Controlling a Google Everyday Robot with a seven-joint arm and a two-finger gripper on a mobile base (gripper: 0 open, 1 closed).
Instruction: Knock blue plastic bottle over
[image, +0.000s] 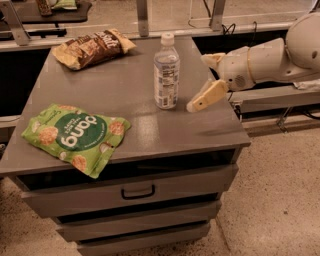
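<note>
Roughly mid-top on the smooth grey drawer cabinet, upright: blue plastic bottle, clear, white-capped, printed label round its middle. Just right of it, apart: gripper, cream fingers spread open. Crinkled green snack bag front left; brown chip bag back left.

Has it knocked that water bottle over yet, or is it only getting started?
Not yet. Done: the hand is over the cabinet top, beside the blue plastic bottle, fingers open. In hand: the approach, with a small gap between the lower fingertip and the bottle. Left: the push itself, since the bottle stands upright.
</note>
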